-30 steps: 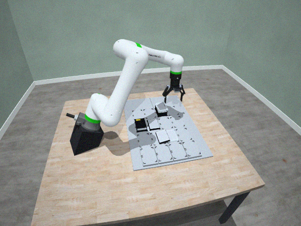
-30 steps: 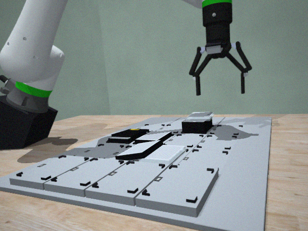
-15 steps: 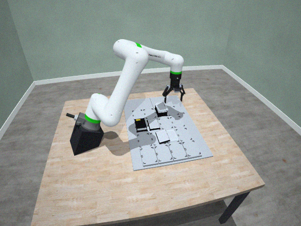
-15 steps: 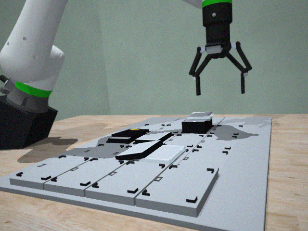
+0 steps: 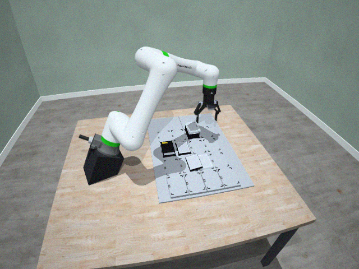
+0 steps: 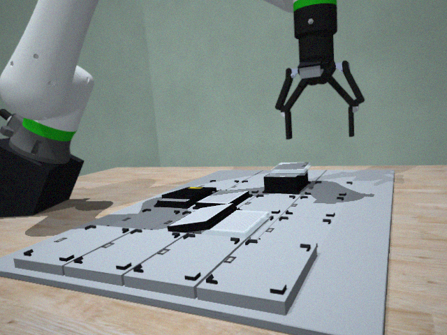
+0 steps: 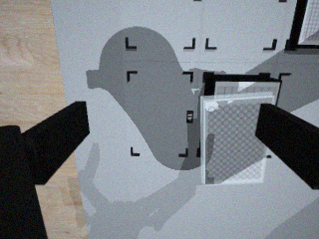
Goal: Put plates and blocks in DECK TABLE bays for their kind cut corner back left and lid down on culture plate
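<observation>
We judge we're fetching bay 41's clear plate (image 5: 192,126) (image 6: 291,166) (image 7: 234,144) near the counter's (image 5: 101,122) (image 6: 418,180) (image 7: 30,100) far edge; our gripper (image 5: 207,120) (image 6: 320,137) (image 7: 172,119), fingers apart, needs centring.

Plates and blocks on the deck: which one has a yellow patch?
The dark-topped one, nearest the arm's base; the others have pale or clear tops, without yellow.

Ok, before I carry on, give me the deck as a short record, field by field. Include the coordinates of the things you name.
claw (image 5: 206,120) (image 6: 320,137) (image 7: 172,119): open, nothing held, above the deck
tall black block (image 5: 192,133) (image 6: 286,183) (image 7: 244,78): upright
clear plate (image 5: 193,127) (image 6: 290,169) (image 7: 234,139): on the block, off-center
yellow-marked black item (image 5: 168,149) (image 6: 184,196): beside white-topped plate (image 5: 183,147) (image 6: 223,197) (image 7: 310,30)
tilted plate (image 5: 194,162) (image 6: 204,216): next to pale clear piece (image 5: 206,160) (image 6: 242,221)
cut corners: cannot tell
</observation>
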### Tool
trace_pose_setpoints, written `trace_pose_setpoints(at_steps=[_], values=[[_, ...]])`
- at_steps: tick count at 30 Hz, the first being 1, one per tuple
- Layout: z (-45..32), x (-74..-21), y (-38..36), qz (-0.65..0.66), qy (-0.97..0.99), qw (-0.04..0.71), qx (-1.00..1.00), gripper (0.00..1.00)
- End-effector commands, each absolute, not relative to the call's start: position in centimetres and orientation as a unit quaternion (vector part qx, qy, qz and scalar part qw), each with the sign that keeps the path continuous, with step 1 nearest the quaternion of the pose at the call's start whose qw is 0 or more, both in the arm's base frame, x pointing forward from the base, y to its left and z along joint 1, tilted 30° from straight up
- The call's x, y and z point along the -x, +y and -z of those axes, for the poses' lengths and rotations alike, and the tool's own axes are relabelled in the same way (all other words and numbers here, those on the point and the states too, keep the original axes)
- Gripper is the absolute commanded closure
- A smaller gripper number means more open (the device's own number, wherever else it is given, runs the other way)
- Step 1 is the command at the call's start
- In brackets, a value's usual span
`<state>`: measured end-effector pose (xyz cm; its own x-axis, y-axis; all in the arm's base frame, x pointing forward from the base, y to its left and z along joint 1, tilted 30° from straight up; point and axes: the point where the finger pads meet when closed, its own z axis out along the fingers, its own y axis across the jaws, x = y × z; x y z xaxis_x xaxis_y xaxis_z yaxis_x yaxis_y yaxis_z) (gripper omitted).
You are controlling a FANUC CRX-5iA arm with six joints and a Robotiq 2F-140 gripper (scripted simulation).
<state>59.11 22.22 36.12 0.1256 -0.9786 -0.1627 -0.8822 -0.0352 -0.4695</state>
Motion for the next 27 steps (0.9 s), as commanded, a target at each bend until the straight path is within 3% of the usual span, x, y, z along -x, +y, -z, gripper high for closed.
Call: trace_pose_setpoints(at_steps=[1,27], values=[[-35.8,-58.5,22.0,0.103,0.653,0.237,0.712,0.3],[-30.3,-52.1,19.5,0.103,0.653,0.237,0.712,0.3]])
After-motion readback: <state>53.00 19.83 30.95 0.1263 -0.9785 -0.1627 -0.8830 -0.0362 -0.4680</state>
